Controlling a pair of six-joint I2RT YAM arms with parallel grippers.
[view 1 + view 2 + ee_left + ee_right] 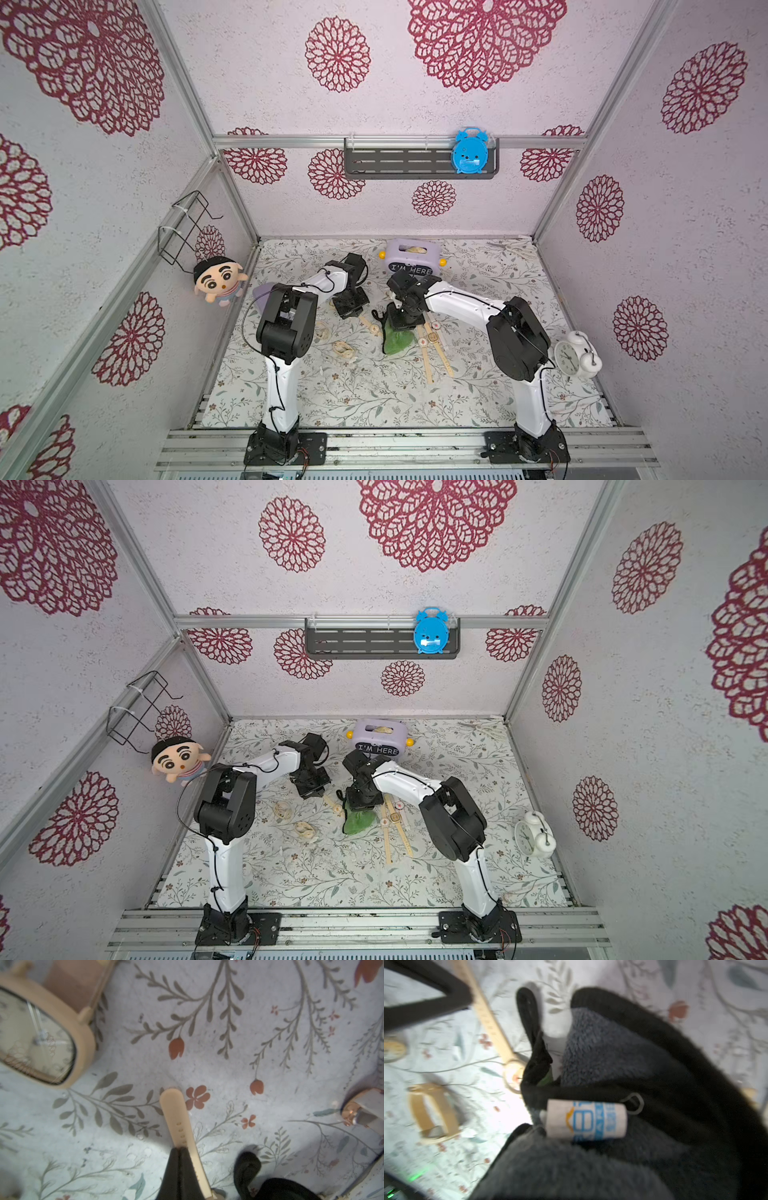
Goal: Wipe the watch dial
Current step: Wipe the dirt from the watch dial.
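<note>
A beige watch lies on the floral mat, its round dial [375, 329] [513, 1076] next to the hem of the cloth. My left gripper [358, 314] [179, 1150] is shut, its fingertips resting on the watch's strap [178, 1118] [330, 801]. To the right, my right gripper [401, 328] is shut on the cloth [398, 343] [357, 823], which looks green from above. In the right wrist view the cloth [612, 1059] is dark fleece with a black edge and a white label. It hides the right fingers and touches the dial's rim.
Two flat beige watches [432, 337] lie right of the cloth, and looped ones [345, 350] to the left. A large-faced watch [37, 1039] sits close to my left gripper. A purple box [411, 257] stands at the back and a white alarm clock [575, 355] at the right edge.
</note>
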